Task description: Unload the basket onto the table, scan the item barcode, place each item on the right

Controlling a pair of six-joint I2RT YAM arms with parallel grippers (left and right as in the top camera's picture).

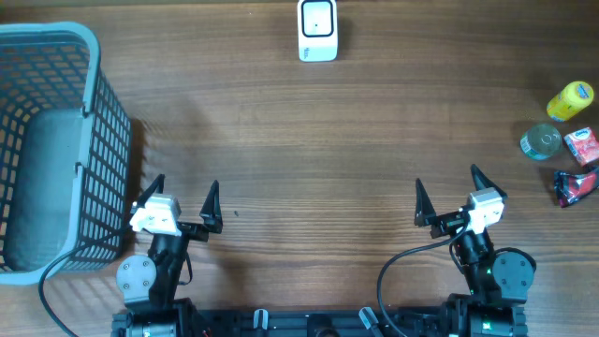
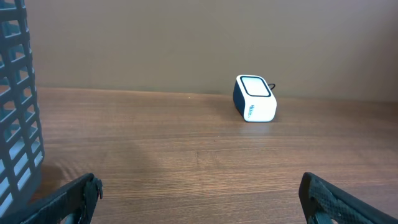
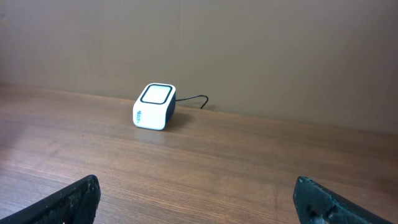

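The table (image 1: 309, 140) is brown wood with the grain running side to side. In both wrist views a plain beige wall (image 2: 186, 37) stands right behind its far edge. A grey mesh basket (image 1: 94, 56) sits at the left end.

The scanner (image 1: 317, 30) stands at the far middle of the table. It is a small white box with a dark side and a dark-framed window on top, and a thin black cord leaves its back.

The items lie in a loose cluster at the right edge, well apart from the scanner:
- a yellow bottle (image 1: 570, 100) on its side
- a round blue-green can or jar
- a red pack (image 1: 582, 147)
- a dark red wrapper (image 1: 573, 185)

No barcode is legible.

The left gripper (image 1: 185, 187) and the right gripper (image 1: 447, 180) sit at the near edge. Both have their fingers spread wide, with nothing between them.
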